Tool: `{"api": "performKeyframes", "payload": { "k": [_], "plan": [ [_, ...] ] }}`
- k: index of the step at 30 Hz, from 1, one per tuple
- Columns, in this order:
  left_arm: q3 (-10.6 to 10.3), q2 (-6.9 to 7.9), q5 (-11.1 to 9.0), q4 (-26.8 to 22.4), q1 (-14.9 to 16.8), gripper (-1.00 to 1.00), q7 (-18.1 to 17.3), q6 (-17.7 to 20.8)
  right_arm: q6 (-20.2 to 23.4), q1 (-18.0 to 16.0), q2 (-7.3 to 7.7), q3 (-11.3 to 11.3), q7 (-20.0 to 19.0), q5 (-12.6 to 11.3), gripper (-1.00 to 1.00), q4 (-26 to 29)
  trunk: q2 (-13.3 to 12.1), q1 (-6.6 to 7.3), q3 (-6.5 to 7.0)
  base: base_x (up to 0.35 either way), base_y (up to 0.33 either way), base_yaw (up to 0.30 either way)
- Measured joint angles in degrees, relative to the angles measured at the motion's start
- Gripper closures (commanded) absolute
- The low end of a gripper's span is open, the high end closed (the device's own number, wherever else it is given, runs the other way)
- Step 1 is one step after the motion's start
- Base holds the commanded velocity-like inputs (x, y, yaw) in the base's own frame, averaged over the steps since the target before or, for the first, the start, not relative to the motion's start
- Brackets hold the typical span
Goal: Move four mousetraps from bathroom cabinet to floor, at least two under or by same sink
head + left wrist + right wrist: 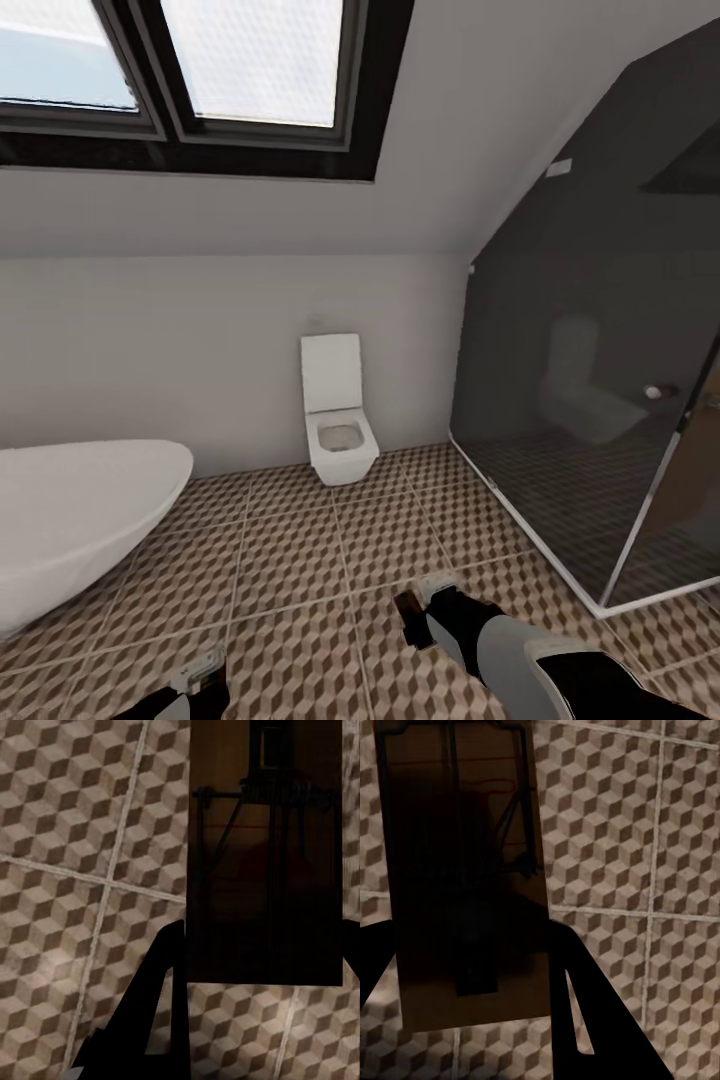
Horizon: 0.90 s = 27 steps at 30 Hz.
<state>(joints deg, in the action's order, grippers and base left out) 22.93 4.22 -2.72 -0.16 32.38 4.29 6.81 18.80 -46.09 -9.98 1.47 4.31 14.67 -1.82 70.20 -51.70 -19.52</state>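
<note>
- While the robot faces the white wall-hung toilet (338,420), its left end effector (262,967) clamps a flat brown wooden mousetrap (262,870) above the cube-patterned tile floor (67,855), probably for carrying.
- Right end effector (465,967) likewise grips another wooden mousetrap (457,840), held between its fingers (585,1012) over the tiles.
</note>
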Motion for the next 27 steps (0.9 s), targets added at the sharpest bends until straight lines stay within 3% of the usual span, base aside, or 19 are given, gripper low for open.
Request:
{"api": "performKeyframes", "payload": {
  "k": [27],
  "plan": [
    [0.0, 0.0, 0.0, 0.0, 0.0, 1.0, 0.0, 0.0, 0.0, 0.0, 0.0, 0.0, 0.1, 0.0, 1.0, 0.0, 0.0, 0.0, 0.0, 0.0, 0.0, 0.297]
  ]
}}
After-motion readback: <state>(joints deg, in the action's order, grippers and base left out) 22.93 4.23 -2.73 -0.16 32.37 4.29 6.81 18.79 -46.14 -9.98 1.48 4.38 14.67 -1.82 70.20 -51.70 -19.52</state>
